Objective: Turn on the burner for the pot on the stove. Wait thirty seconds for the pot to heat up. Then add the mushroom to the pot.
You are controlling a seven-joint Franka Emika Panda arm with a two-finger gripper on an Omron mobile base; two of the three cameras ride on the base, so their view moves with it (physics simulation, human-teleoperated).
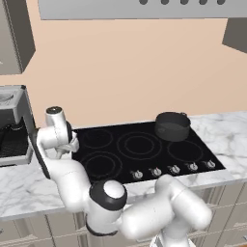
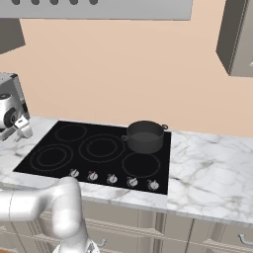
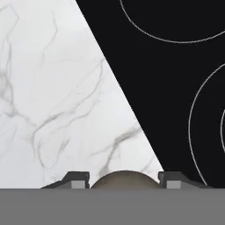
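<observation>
The dark pot (image 1: 172, 126) (image 2: 145, 137) stands on the back right ring of the black stove (image 1: 140, 149) (image 2: 99, 148), and silver knobs (image 1: 173, 170) (image 2: 112, 179) line the stove's front edge. My gripper (image 1: 65, 149) (image 2: 22, 128) (image 3: 124, 182) hangs low over the marble just left of the stove's left edge, far from the pot. In the hand view the tan-brown mushroom (image 3: 124, 179) fills the gap between my two finger tips, which sit against its cap. Its stem is hidden.
A grey coffee machine (image 1: 12, 125) (image 2: 7, 84) stands on the counter close behind and left of my hand. A range hood (image 1: 140, 7) hangs above the stove. Marble counter (image 1: 226, 130) (image 2: 212, 168) stretches right of the stove.
</observation>
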